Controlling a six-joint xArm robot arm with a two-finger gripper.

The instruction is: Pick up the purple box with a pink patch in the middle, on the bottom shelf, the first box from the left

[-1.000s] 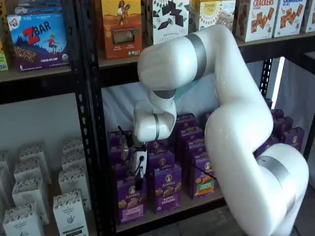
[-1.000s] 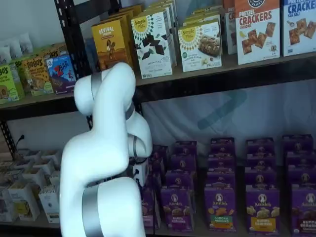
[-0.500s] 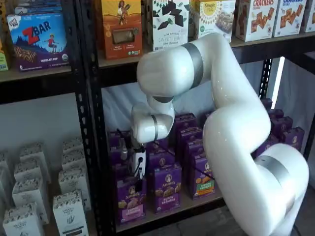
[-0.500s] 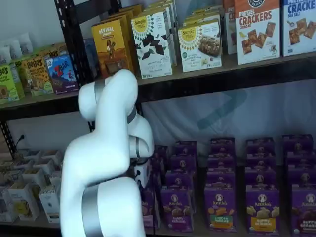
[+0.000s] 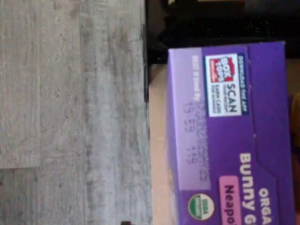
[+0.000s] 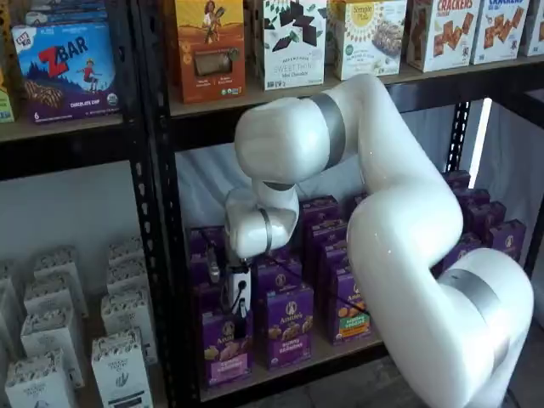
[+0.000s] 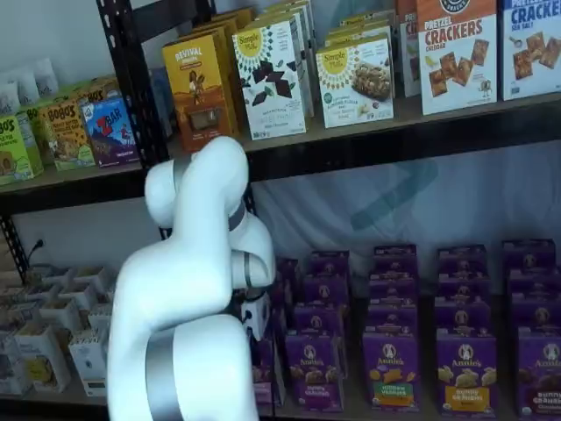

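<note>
Field notes, standing by the shelves.

- The arm has dropped a little over the last second: elbow and wrist both sit lower than they did, and the white pincer body now hangs closer to the purple box (image 6: 226, 347).
- Purple box: upright at the front left of the bottom shelf (image 6: 340, 350), pink panel on its lower face, white round logo above. Same-brand purple cartons stand just beside it on the right and in rows behind.
- Pincer (image 6: 239, 324): black fingers point down at the top edge of the box, seen against dark carton and cable. No gap is plain from here, yet the jaws stand as wide as they go and nothing is between them, so I read it as spread and empty.
- Wrist view: the box (image 5: 229, 140) fills 1 side, its top flap with a scan label and a strip of the pink panel showing; grey plank floor (image 5: 70, 112) beyond the shelf lip.
- In a shelf view the arm (image 7: 188, 289) hides the target partly.
- Meaning: the approach is nearly complete, no grasp yet. My guess is a short further descent to straddle the box top, then closing. Risk: nudging the neighbouring carton.
</note>
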